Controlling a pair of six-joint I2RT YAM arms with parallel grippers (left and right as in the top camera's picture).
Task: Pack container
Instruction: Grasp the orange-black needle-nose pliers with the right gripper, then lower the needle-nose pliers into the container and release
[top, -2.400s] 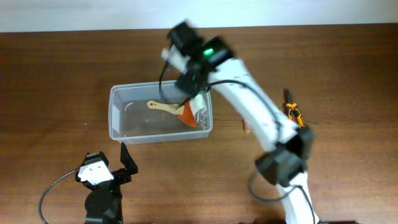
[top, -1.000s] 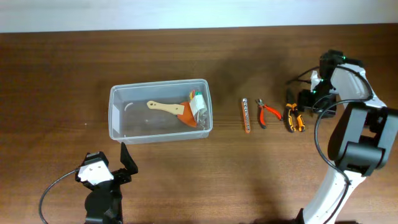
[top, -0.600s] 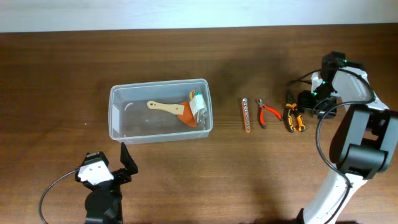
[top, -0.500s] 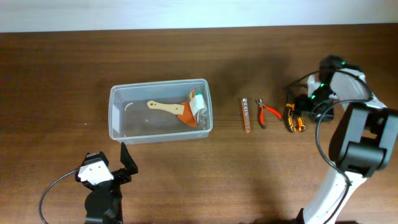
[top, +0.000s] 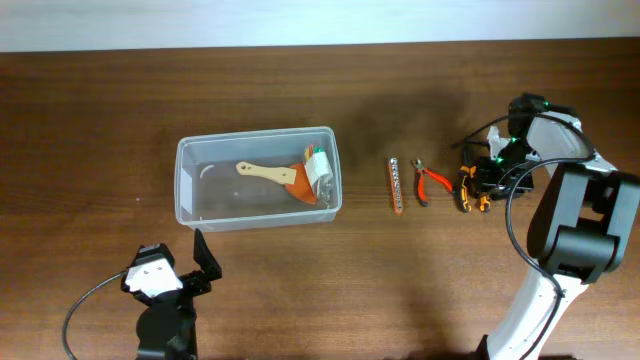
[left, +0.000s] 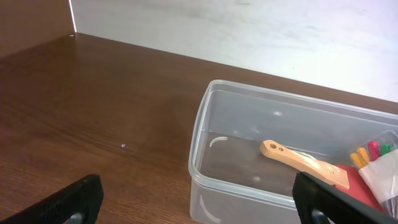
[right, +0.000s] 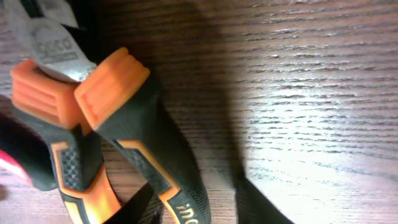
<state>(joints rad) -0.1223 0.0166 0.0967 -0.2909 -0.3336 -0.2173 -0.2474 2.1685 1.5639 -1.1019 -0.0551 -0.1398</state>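
Note:
The clear container (top: 186, 180) sits left of centre and holds a wooden-handled orange spatula (top: 272, 176) and a small clear bag (top: 319, 167); the left wrist view shows the container (left: 200, 149) and spatula (left: 305, 165) too. My right gripper (top: 480, 178) is down on the orange-and-black pliers (top: 466, 192). In the right wrist view its fingers (right: 144, 206) straddle one handle of the pliers (right: 134, 134). The left finger touches the handle and bare wood shows on the other side, so the right gripper (right: 196, 204) is still closing. My left gripper (left: 202, 210) is open and empty, just in front of the container.
Small red-handled pliers (top: 431, 181) and a reddish-brown rod (top: 396, 185) lie in a row between the container and the orange-and-black pliers. The left arm (top: 162, 300) rests near the table's front edge. The table's far edge meets a white wall.
The right arm left the container, swung to the far right, then came down leftward onto the orange-and-black pliers with its jaws narrowing. The left arm has not moved.

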